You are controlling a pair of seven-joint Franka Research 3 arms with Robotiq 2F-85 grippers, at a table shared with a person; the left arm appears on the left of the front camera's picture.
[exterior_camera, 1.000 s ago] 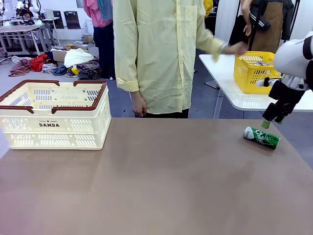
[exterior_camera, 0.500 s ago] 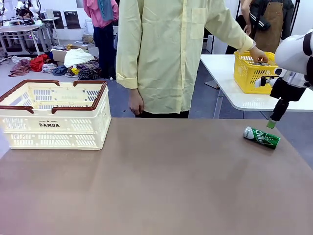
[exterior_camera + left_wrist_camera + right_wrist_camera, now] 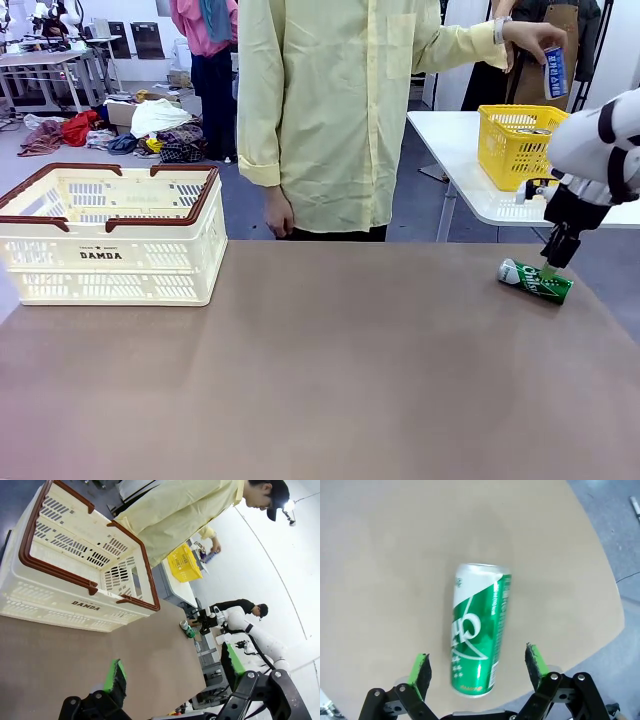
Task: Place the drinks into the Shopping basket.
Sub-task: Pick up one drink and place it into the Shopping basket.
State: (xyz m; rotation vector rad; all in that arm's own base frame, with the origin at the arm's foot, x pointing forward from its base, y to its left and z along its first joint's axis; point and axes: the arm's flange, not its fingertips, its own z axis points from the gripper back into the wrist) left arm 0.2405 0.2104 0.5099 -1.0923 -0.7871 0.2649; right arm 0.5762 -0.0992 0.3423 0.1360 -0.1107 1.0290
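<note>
The fingers of the right gripper point(image 3: 479, 662) stand spread and empty, flanking one end of the green can point(image 3: 477, 630), which lies on its side at the table's point(image 3: 330, 380) far right; the left gripper point(image 3: 174, 666), also released, faces the cream basket point(image 3: 110, 255) at the far left. Open tabletop separates can and basket; a yellow mesh basket point(image 3: 510, 150) sits on a side table point(image 3: 455, 150) behind. Since earlier the right gripper has lowered to the can, and the person's hand point(image 3: 535, 38) has lifted the blue can point(image 3: 555, 72) from the yellow basket.

Behind the brown table's point(image 3: 320, 380) far right corner, a white table point(image 3: 470, 195) bears a yellow basket point(image 3: 512, 150); clothes point(image 3: 150, 130) litter the grey floor point(image 3: 250, 205).
</note>
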